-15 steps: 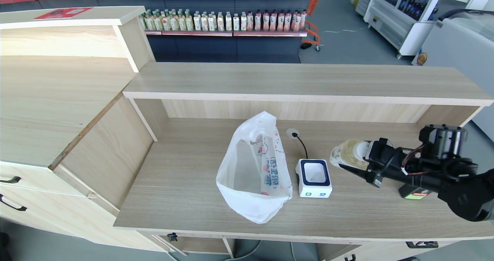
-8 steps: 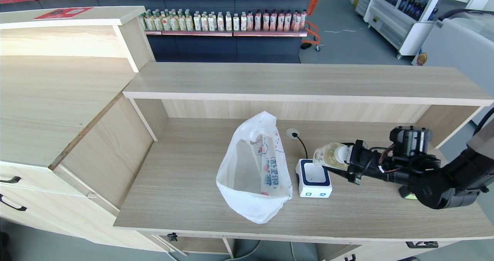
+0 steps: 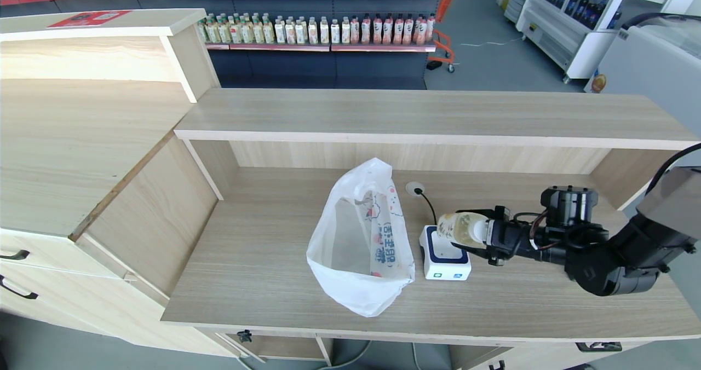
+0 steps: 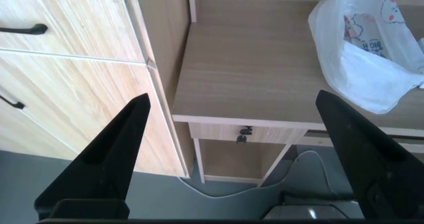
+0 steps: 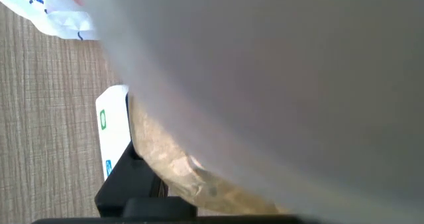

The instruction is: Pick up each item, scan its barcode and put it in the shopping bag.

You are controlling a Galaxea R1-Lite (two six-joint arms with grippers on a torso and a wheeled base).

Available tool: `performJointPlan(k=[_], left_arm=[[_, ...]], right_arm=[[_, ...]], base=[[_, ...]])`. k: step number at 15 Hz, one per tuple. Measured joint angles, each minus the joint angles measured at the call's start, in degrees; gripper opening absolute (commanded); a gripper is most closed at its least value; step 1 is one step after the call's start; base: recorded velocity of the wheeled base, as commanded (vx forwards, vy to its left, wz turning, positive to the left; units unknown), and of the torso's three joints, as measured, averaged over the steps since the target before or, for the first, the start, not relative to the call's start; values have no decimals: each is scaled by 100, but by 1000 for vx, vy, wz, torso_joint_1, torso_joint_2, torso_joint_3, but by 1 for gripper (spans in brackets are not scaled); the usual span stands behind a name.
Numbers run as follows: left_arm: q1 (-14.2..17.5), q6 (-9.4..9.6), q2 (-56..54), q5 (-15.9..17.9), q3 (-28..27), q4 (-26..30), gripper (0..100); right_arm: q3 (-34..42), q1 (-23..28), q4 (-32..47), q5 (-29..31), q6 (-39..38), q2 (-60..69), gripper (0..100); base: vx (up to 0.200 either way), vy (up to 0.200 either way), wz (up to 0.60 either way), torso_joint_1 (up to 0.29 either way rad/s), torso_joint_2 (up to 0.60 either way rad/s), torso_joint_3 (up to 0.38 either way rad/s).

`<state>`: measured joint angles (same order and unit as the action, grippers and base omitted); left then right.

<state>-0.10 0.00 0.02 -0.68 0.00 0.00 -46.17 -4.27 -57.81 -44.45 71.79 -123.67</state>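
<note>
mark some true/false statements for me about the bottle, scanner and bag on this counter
1. The right jaws hold the bottle sideways over the scanner. True.
2. The shopping bag stands on the scanner's right. False: it is on the scanner's left.
3. The bottle is inside the bag. False: it is outside, above the scanner.
4. A black cable runs from the scanner to a hole in the counter. True.
5. The left jaws grip a box. False: they are open and empty.
</note>
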Motion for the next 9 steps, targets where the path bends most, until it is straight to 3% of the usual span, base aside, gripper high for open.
performJointPlan(k=[9], left_arm=[[0, 0, 0, 0, 0, 0, 100]], right_arm=[[-350, 96, 22, -477, 811, -455, 0]], base=[[0, 0, 0, 0, 0, 0]])
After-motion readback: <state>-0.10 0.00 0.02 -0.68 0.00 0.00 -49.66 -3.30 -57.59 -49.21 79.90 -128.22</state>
